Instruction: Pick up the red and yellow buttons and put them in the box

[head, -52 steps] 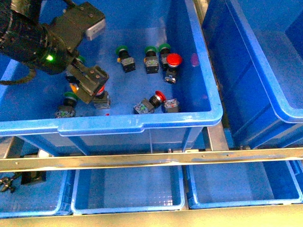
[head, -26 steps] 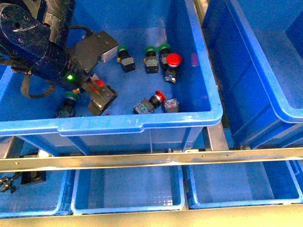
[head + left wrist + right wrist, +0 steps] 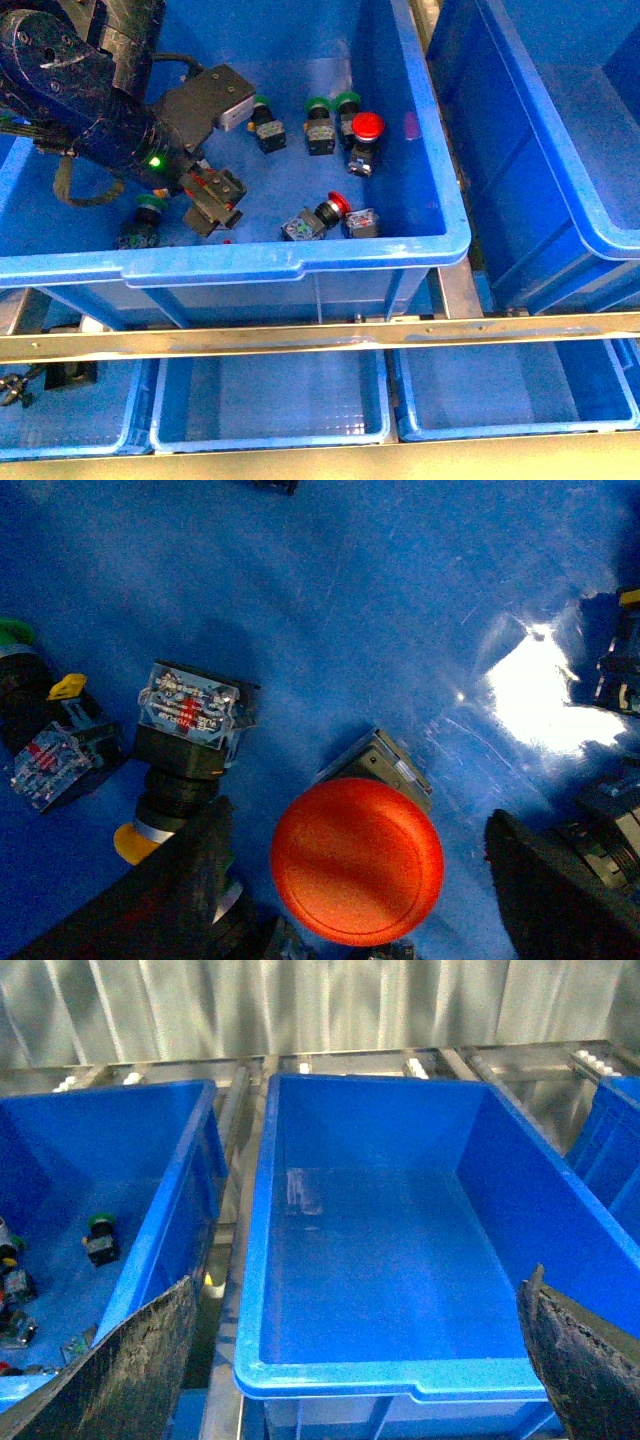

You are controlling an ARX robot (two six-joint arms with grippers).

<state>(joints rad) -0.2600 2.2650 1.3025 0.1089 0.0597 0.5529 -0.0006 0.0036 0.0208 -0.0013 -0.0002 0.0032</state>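
My left gripper (image 3: 213, 200) hangs open low inside the left blue tote (image 3: 300, 262). In the left wrist view a red button (image 3: 357, 860) lies cap-up between the open fingers (image 3: 190, 880) of that gripper (image 3: 355, 815). A yellow button (image 3: 182, 745) lies just beside one finger. Two more red buttons (image 3: 367, 126) (image 3: 335, 204) lie further right in the tote. The box (image 3: 600, 240) stands to the right. My right gripper (image 3: 362, 1285) hovers open over the box (image 3: 400, 1375), nothing between its fingers.
Green-capped buttons (image 3: 318, 106) (image 3: 150, 206) (image 3: 15, 635) lie among the others in the left tote. A metal rail (image 3: 320, 335) crosses in front, with small shallow blue trays (image 3: 270, 400) (image 3: 510, 390) beneath. Another blue tote (image 3: 612, 1130) stands beyond the box.
The left arm has swung to the right and lower within the tote, bringing its open fingers down around the red button. In the last half second it shifted only slightly.
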